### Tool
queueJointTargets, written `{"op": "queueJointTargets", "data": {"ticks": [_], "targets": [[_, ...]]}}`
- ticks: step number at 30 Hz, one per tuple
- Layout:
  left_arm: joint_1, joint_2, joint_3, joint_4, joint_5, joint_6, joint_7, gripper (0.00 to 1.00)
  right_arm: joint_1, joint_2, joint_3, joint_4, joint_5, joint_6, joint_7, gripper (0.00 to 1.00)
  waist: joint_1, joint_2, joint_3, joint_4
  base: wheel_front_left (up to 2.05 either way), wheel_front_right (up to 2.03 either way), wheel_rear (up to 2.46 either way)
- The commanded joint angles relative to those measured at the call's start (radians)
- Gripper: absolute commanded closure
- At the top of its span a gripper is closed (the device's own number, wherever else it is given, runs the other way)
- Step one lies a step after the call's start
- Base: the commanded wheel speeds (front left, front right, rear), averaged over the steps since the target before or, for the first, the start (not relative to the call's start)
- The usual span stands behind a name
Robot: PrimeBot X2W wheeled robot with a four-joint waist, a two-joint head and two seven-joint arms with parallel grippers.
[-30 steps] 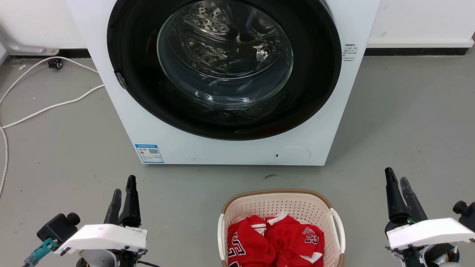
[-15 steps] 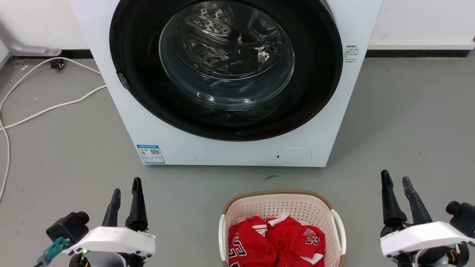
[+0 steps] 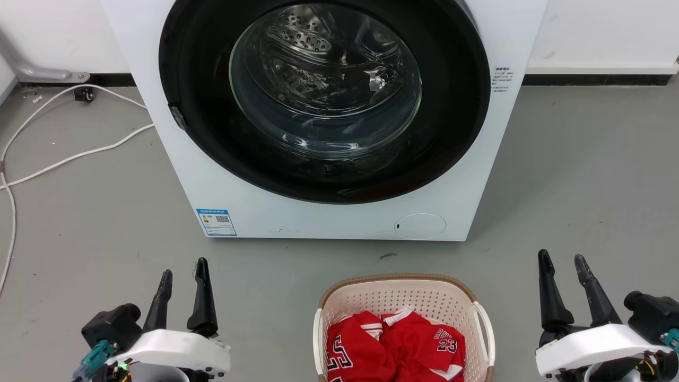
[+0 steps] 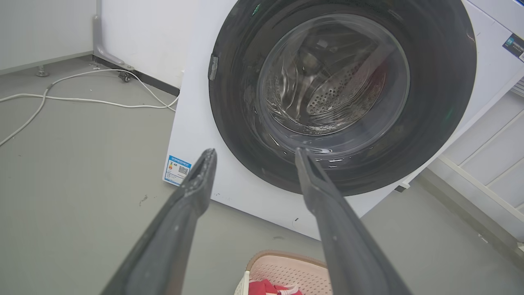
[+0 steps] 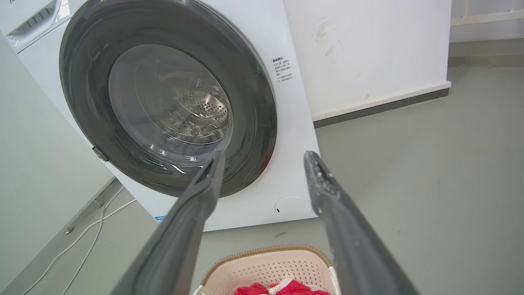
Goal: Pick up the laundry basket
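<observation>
One washing machine (image 3: 329, 212) is standing at the far side of the floor, and it is carrying one round glass door (image 3: 324, 85), one blue label (image 3: 216, 222) at its lower left and one round cover (image 3: 420, 225) at its lower right. One laundry basket (image 3: 398, 297) is sitting on the near floor, showing two white loop handles, one on the left (image 3: 316, 339) and one on the right (image 3: 489, 331). Red clothing (image 3: 395, 350) is lying inside it; whether it is one piece or two cannot be told. Two end effectors are showing, the left end effector (image 3: 184, 268) and the right end effector (image 3: 560, 256), each bearing two dark fingers (image 3: 201, 297). Two white cable runs (image 3: 79, 154) are crossing the floor at the far left.
</observation>
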Motion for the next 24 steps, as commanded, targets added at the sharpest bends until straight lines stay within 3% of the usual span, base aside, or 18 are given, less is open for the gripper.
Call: {"op": "queueJointTargets", "data": {"ticks": [1, 24], "targets": [[0.004, 0.004, -0.003, -0.006, 0.030, 0.002, -0.010, 0.00, 0.005, -0.005, 0.003, -0.017, -0.032, 0.000, -0.012, 0.00, -0.0001, 0.0000, 0.000, 0.000, 0.00, 0.00, 0.00], [0.025, 0.003, -0.019, 0.014, 0.235, 0.005, -0.063, 0.00, 0.029, -0.006, -0.001, -0.038, -0.239, 0.000, -0.065, 0.00, -0.0001, 0.0000, -0.002, 0.005, 0.00, 0.00, 0.00]]}}
